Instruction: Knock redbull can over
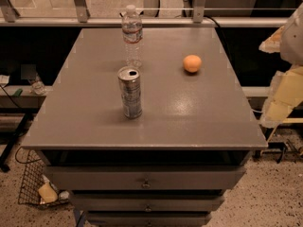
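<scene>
The redbull can (130, 92) stands upright on the grey tabletop (189, 117), left of centre, its pull-tab top facing up. A clear plastic water bottle (132, 36) stands upright behind it, near the far edge. My gripper (283, 94) is at the right edge of the view, beyond the table's right side and level with the can, well apart from it. The arm's white body (294, 37) rises above the gripper.
An orange (192, 63) lies on the table to the right of the can. The table is a drawer cabinet with drawers (147, 178) at the front. A wire basket (35, 183) sits on the floor at the lower left. A rail (142, 20) runs behind the table.
</scene>
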`<state>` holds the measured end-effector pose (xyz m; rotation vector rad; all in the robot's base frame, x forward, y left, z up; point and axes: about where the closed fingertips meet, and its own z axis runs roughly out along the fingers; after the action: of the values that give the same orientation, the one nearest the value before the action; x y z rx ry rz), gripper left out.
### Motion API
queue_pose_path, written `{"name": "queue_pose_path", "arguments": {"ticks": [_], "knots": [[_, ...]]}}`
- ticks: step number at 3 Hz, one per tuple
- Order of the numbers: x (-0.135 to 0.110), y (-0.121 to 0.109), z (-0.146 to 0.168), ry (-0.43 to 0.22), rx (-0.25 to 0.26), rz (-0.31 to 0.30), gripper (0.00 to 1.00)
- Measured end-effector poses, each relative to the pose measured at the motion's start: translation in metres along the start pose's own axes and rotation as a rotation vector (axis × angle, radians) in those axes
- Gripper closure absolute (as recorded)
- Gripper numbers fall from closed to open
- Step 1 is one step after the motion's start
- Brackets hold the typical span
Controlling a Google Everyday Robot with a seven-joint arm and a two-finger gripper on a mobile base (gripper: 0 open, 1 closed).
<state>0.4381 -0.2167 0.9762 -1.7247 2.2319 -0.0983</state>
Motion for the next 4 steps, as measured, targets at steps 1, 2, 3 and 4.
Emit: {"name": "queue_pose_path", "arguments": {"ticks": [1, 2, 3, 4], "knots": [[0.0, 0.0, 0.0, 0.0, 0.0, 0.0, 0.0], [-0.015, -0.004, 0.007, -0.085, -0.004, -0.008, 0.0], [-0.047, -0.01, 0.026, -0.282, -0.022, -0.024, 0.0], [-0.086, -0.009, 0.044, -0.496, -0.07, -0.03, 0.0]]}}
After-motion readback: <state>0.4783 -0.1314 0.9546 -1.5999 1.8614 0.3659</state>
